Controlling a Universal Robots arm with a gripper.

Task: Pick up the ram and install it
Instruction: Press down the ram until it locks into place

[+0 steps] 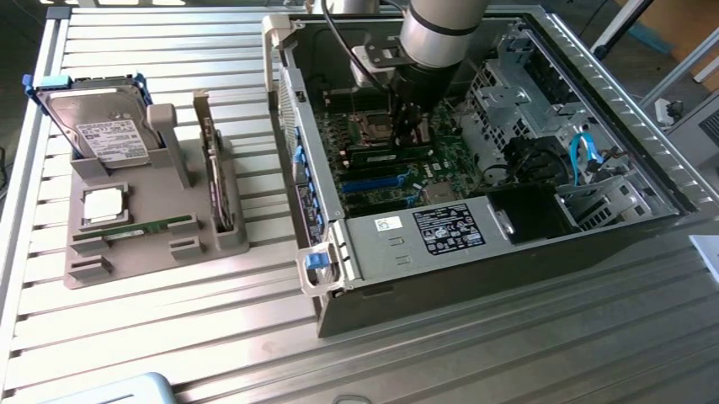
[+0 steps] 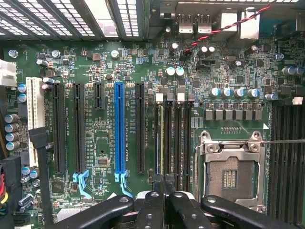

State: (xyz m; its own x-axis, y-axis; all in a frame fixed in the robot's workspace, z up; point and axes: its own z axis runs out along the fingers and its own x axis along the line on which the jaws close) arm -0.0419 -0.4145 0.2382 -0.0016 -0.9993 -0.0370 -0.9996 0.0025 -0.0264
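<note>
Your gripper (image 2: 163, 183) has its fingers squeezed together, tips meeting right over the ram (image 2: 161, 138). The ram stands on its thin edge in a dark slot on the board, so it looks like it is in its place. You cannot tell if the tips pinch it or just rest on top.

In the exterior view the arm reaches straight down into the open case (image 1: 388, 295), with the gripper (image 1: 407, 116) above the ram (image 1: 388, 156), likely so a push goes straight into the slot.

At nine o'clock from the case sits the tray (image 1: 146, 252). A green strip (image 1: 151, 227) stands on its long edge in it, and the drive (image 1: 107, 130) stands at eleven o'clock.
</note>
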